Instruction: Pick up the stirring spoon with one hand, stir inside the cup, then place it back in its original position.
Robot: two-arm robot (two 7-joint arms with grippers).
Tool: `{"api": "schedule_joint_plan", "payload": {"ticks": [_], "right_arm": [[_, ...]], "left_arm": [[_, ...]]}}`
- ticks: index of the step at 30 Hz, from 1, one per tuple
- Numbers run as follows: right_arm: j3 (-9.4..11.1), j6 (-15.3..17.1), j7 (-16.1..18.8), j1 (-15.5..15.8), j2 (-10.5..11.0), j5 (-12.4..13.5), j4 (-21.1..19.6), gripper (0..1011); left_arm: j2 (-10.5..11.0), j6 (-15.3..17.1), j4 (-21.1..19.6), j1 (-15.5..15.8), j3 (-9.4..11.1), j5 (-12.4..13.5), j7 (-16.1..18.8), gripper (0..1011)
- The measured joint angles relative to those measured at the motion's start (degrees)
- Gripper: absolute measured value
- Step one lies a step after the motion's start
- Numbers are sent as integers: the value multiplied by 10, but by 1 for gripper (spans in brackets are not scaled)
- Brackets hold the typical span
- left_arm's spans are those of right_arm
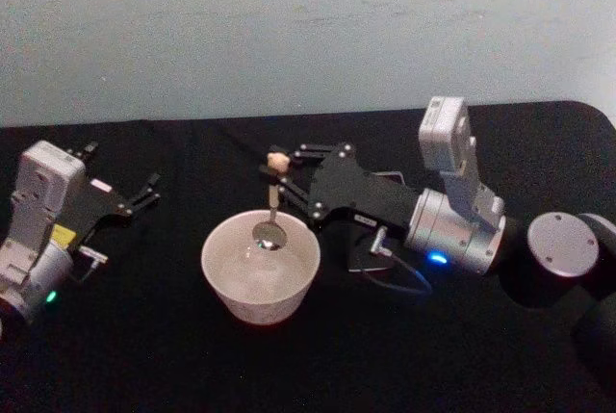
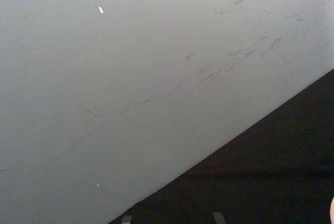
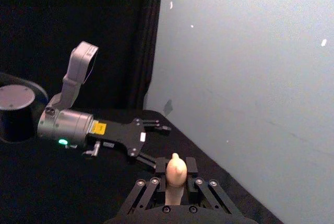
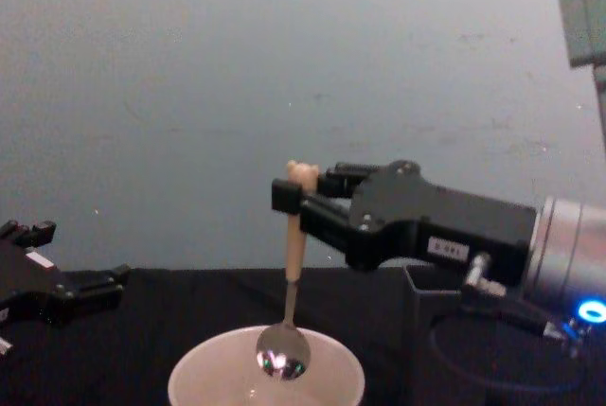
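Observation:
The stirring spoon (image 1: 273,196) hangs upright, its bear-head top (image 4: 302,174) above the jaws and its shiny bowl (image 4: 282,356) dipped just inside the rim of the cup (image 1: 260,273). My right gripper (image 1: 277,185) reaches in from the right and is shut on the spoon's beige handle. The right wrist view shows the bear head (image 3: 176,169) pinched between the two fingers. The cream-white cup (image 4: 199,382) stands on the black table at centre. The dark grey holder (image 4: 421,330) stands behind the right gripper, mostly hidden by it. My left gripper (image 1: 146,193) rests open at the far left.
The table (image 1: 144,355) is covered in black cloth, with a pale wall close behind it. The right arm's wrist and elbow joints (image 1: 563,245) take up the right side. A thin cable (image 1: 404,278) loops beside the holder.

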State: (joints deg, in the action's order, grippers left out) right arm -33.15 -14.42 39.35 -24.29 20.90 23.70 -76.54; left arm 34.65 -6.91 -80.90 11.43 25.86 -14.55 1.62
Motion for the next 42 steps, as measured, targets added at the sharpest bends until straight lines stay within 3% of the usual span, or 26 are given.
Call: {"api": "schedule_joint_plan", "payload": {"ticks": [12, 21, 29, 42], "right_arm": [[-14, -33, 4, -8, -36, -32, 65, 213], [-13, -36, 1, -11, -47, -43, 86, 213], [-3, -33, -3, -4, -40, -45, 78, 213], [14, -12, 0, 34, -6, -27, 21, 213]], "left_arm": [[0, 0, 0, 0, 0, 0, 0, 1001], [0, 0, 0, 0, 0, 0, 0, 1001], [0, 0, 0, 0, 0, 0, 0, 1001], [0, 0, 0, 0, 0, 0, 0, 1001]]}}
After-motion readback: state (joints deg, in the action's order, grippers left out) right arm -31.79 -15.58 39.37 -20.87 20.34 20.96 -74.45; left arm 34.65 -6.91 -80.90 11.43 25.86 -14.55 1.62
